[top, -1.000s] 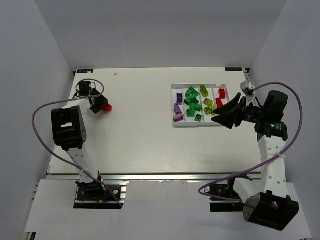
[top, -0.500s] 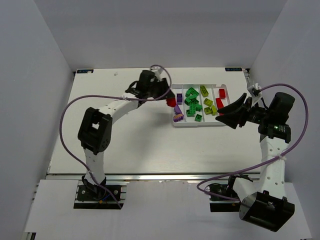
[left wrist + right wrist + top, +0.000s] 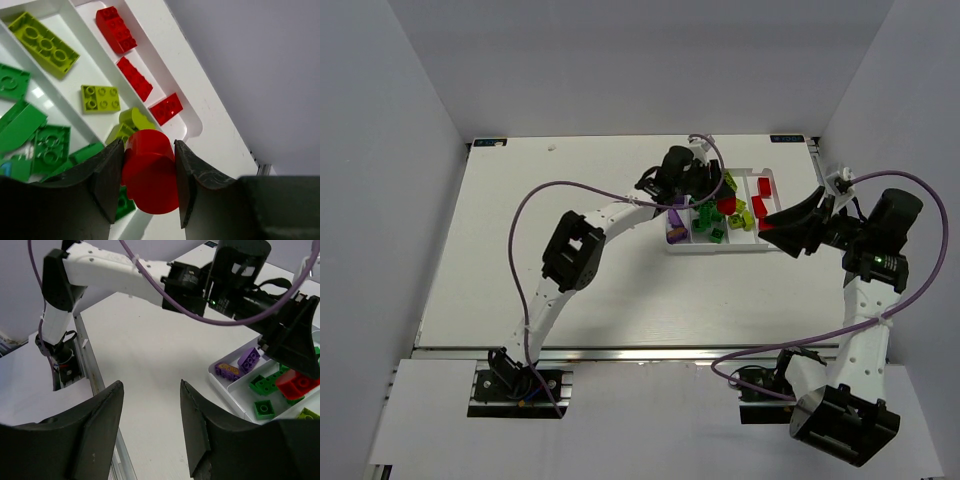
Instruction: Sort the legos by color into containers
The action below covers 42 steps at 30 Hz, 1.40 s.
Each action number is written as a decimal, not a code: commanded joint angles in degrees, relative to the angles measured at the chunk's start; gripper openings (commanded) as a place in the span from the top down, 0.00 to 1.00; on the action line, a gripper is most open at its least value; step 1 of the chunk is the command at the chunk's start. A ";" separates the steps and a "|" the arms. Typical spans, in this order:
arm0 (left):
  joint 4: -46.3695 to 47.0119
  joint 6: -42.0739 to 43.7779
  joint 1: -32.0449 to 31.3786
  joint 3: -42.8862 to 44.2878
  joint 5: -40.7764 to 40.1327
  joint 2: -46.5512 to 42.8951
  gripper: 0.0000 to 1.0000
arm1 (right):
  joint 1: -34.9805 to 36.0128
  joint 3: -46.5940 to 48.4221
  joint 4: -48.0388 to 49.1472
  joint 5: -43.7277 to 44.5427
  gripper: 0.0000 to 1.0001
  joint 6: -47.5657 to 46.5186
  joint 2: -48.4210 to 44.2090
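My left gripper is clamped on a red studded plastic brick; both dark fingers press its sides. In the top view the left gripper holds that red brick over the shallow white plastic tray, right of centre in the upper half of the frame. The brick is off the tray floor, roughly above the compartment of yellow-green bricks. I cannot tell exactly which divider it is over.

Three red bricks lie in the outermost compartment, along the tray rim, towards the upper middle of the left wrist view. Green bricks fill the compartment beyond the yellow-green ones, and purple bricks lie in the leftmost.

My right gripper hangs just beside the tray's right edge. In its own wrist view the right gripper has its fingers spread apart with nothing between them, above the white table.
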 commanded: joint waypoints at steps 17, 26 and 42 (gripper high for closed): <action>34.63 -7.80 -7.56 18.06 -17.31 19.11 0.75 | -5.00 -0.11 1.65 -7.84 0.45 0.82 -1.40; 34.81 -6.57 -9.24 22.89 -26.71 24.56 0.64 | -6.23 -0.11 1.29 -8.63 0.45 0.82 -1.49; 32.09 -5.34 -10.82 24.48 -28.22 26.15 0.31 | -8.34 0.06 0.33 -10.04 0.45 0.82 -1.40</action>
